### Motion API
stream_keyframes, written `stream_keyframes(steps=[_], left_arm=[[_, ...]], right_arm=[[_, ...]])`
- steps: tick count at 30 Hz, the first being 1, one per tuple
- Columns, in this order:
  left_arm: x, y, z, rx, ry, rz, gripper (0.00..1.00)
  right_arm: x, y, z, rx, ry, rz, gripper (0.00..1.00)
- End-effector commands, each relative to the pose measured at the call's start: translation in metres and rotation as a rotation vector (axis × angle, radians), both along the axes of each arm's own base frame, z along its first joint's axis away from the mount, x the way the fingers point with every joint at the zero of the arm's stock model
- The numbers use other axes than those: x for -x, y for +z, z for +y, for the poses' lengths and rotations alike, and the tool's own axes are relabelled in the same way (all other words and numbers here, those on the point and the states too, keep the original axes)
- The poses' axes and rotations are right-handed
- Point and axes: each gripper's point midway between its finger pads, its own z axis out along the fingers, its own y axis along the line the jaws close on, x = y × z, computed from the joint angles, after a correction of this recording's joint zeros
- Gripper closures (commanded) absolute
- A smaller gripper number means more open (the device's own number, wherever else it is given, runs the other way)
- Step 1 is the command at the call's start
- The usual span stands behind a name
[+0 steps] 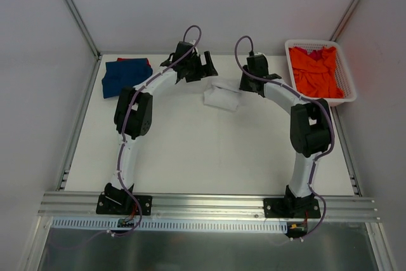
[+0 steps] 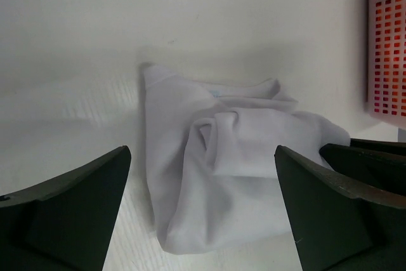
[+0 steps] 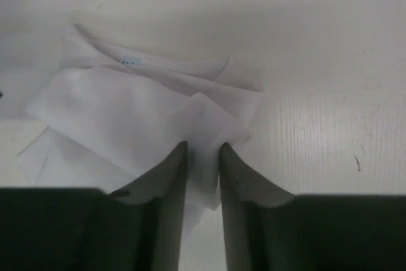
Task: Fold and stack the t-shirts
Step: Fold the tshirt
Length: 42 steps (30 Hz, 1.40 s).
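L gripper: hung wide open, fingers either side of white t-shirt, nothing held. R gripper: jaws nearly together w/ a fold of same shirt's edge in the slot; couldn't tell if pinched or just slack betw. them. Table: carried everything; both arms reached to far middle, facing each other across the shirt, prob. so each could work one side of a fold. Basket: sat at far right corner, likely as supply bin, w/ orange t-shirt crumpled inside, not yet folded. Dk blue t-shirt: lay folded at far left corner, well apart from basket, w/ strip of red t-shirt showing at its far edge. Looked like the stack, though which lay on top couldn't be made out. White t-shirt: lay on table betw. stack & basket, bunched into rough small packet, layers uneven, neck label showing; judged not yet folded, stacking not yet done.
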Motion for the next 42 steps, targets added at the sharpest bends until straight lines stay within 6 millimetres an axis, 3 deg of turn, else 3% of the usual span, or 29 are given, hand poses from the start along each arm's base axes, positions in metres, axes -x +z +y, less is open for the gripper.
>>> stream_keyframes(steps=[1, 6, 14, 19, 22, 26, 33, 37, 42], left_arm=[[-0.015, 0.018, 0.005, 0.029, 0.006, -0.034, 0.01], [-0.005, 0.012, 0.011, 0.015, 0.014, -0.01, 0.01], [0.029, -0.003, 0.022, -0.002, 0.019, 0.062, 0.01], [0.056, 0.001, 0.025, -0.016, 0.017, 0.072, 0.01], [0.068, 0.004, 0.022, -0.022, 0.003, 0.072, 0.01], [0.078, -0.001, 0.016, -0.02, -0.011, 0.095, 0.01], [0.092, -0.007, 0.012, -0.035, -0.021, 0.107, 0.01], [0.096, -0.009, 0.016, -0.047, -0.016, 0.106, 0.01], [0.098, -0.006, 0.021, -0.059, -0.008, 0.095, 0.01]], right_arm=[[-0.011, 0.004, -0.009, 0.013, -0.031, -0.008, 0.67], [-0.004, 0.007, -0.017, 0.043, -0.042, -0.01, 0.51], [0.01, 0.062, -0.034, 0.068, -0.067, -0.111, 0.49], [0.031, 0.097, -0.017, 0.03, -0.005, -0.163, 0.49], [0.039, 0.105, 0.0, -0.001, 0.051, -0.16, 0.5], [0.041, 0.099, 0.02, -0.014, 0.101, -0.132, 0.5], [0.028, 0.07, 0.051, -0.08, 0.174, -0.049, 0.5], [0.021, 0.041, 0.07, -0.105, 0.208, 0.015, 0.51], [0.03, 0.006, 0.08, -0.17, 0.19, 0.089, 0.51]])
